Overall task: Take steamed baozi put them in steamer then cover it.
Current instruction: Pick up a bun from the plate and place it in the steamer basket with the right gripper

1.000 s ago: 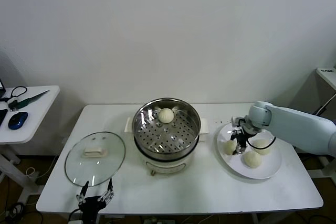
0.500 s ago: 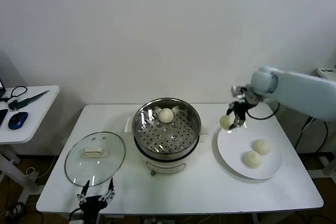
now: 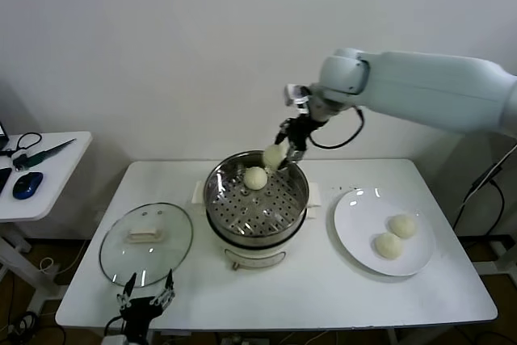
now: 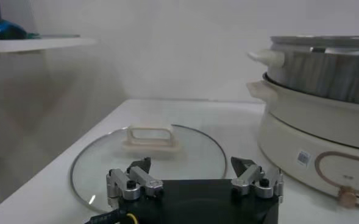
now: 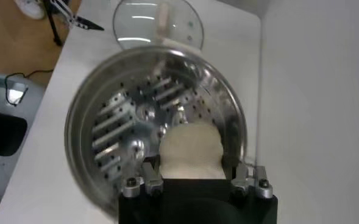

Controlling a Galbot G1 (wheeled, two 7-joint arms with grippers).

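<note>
My right gripper (image 3: 284,153) is shut on a cream-white baozi (image 3: 273,156) and holds it above the far rim of the steamer (image 3: 300,198), a shiny steel basket on a cream pot base. In the right wrist view the held baozi (image 5: 190,152) sits between the fingers over the perforated floor of the steamer (image 5: 124,122). One baozi (image 3: 255,178) lies inside the basket at the back. Two more baozi (image 3: 402,226) (image 3: 388,246) lie on the white plate (image 3: 355,216) at the right. My left gripper (image 3: 147,303) is open and empty, parked at the table's front left edge.
The round glass lid (image 3: 145,240) with a cream handle lies flat on the table left of the steamer, and shows in the left wrist view (image 4: 149,152). A side table (image 3: 40,169) at the far left holds a mouse and tools.
My right gripper lifted one baozi off the plate and carried it left and up, to above the steamer's far rim. The plate went from three baozi to two. The left arm stayed still.
</note>
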